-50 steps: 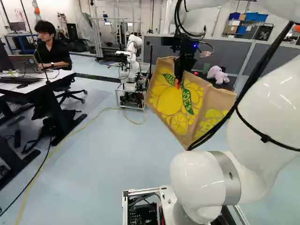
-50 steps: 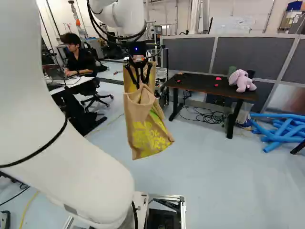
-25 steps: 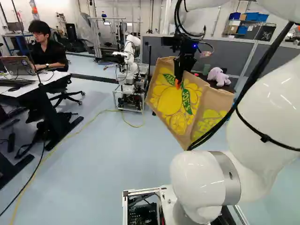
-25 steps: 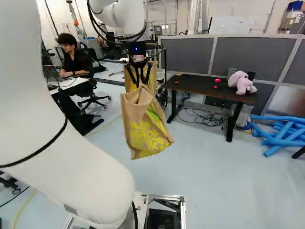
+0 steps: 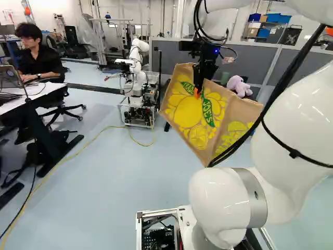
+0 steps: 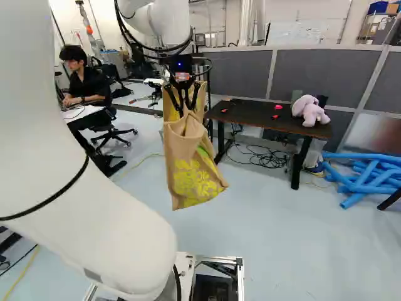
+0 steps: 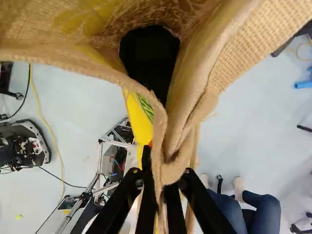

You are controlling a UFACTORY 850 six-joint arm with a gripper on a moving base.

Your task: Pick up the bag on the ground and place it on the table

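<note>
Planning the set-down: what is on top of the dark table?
A pink plush toy and small red pieces on the table. Behind the toy, something dark and something green are partly covered; I cannot identify either.

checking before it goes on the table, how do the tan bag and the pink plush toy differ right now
The tan burlap bag with yellow print hangs in the air, its rim pinched by the gripper, while the pale pink, long-eared plush toy sits on the dark tabletop. The bag is angular and open-topped; the toy is rounded. Both look soft.
</note>
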